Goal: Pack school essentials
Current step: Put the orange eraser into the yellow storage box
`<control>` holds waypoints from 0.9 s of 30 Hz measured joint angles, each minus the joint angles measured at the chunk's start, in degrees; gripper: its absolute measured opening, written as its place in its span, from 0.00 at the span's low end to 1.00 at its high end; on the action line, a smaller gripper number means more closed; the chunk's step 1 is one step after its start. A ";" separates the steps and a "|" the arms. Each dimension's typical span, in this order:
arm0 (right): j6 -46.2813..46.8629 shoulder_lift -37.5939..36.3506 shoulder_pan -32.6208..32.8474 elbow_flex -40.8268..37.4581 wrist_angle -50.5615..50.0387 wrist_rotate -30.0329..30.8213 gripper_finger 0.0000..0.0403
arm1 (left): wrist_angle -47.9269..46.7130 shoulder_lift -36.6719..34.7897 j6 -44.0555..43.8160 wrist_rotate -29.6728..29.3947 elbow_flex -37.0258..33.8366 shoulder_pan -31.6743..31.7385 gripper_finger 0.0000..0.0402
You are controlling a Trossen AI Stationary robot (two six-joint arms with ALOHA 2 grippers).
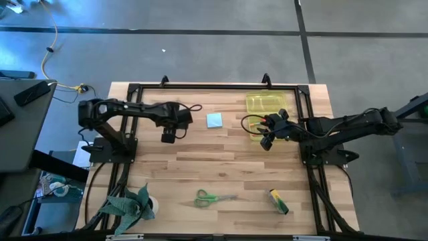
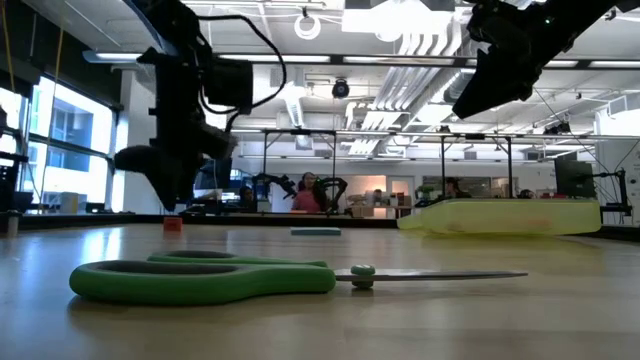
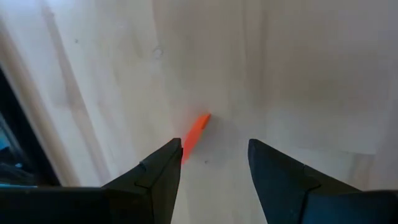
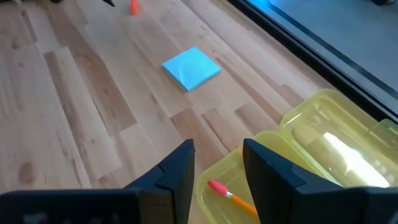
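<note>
My left gripper (image 1: 168, 137) hovers open over the table's left-centre. In its wrist view a small red-orange piece (image 3: 196, 134) lies flat on the wood just ahead of the fingers (image 3: 214, 155), nearer one of them and untouched. It also shows in the low view (image 2: 172, 224). My right gripper (image 1: 267, 142) is open and empty, well above the near end of the translucent yellow case (image 1: 264, 107). An orange pencil with a red end (image 4: 227, 194) lies inside the case (image 4: 311, 143). The light-blue note pad (image 1: 214, 120) lies flat between the two arms.
Green-handled scissors (image 1: 214, 197) lie flat near the table's near edge, close to the low camera (image 2: 200, 280). A yellow-green stick (image 1: 279, 201) lies to their right. A green leafy plant (image 1: 127, 204) sits at the near left corner. A black frame (image 1: 200, 87) rims the table.
</note>
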 joint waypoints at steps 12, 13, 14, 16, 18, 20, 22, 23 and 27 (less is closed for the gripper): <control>0.20 0.00 -0.01 0.00 -0.01 -0.13 0.31 | 1.99 5.16 -0.09 -5.22 0.00 0.68 0.43; 0.21 0.00 -0.01 0.00 -0.01 -0.15 0.31 | 2.42 5.52 -0.11 -5.26 0.00 0.80 0.43; 0.22 0.00 -0.01 0.00 -0.01 -0.15 0.31 | 2.56 5.86 -0.09 -5.40 0.00 0.95 0.43; 0.37 0.00 -0.01 0.00 -0.01 -0.15 0.31 | 2.93 6.28 -0.07 -5.74 0.00 1.31 0.43; 0.38 0.00 -0.01 0.00 -0.01 -0.19 0.31 | 3.37 6.92 -0.09 -5.88 0.00 1.87 0.43; 0.39 0.00 -0.01 0.00 -0.01 -0.21 0.31 | 3.17 7.15 -0.09 -5.59 -0.02 2.66 0.43; 0.38 0.00 -0.01 0.00 -0.01 -0.21 0.31 | 3.33 7.63 -0.11 -5.15 0.00 3.39 0.43; 0.39 0.00 -0.01 0.00 -0.01 -0.21 0.31 | 3.16 7.85 -0.18 -4.95 0.00 3.77 0.43; 0.40 0.00 -0.01 0.00 -0.01 -0.21 0.31 | 3.30 7.76 -0.22 -2.94 0.00 4.83 0.43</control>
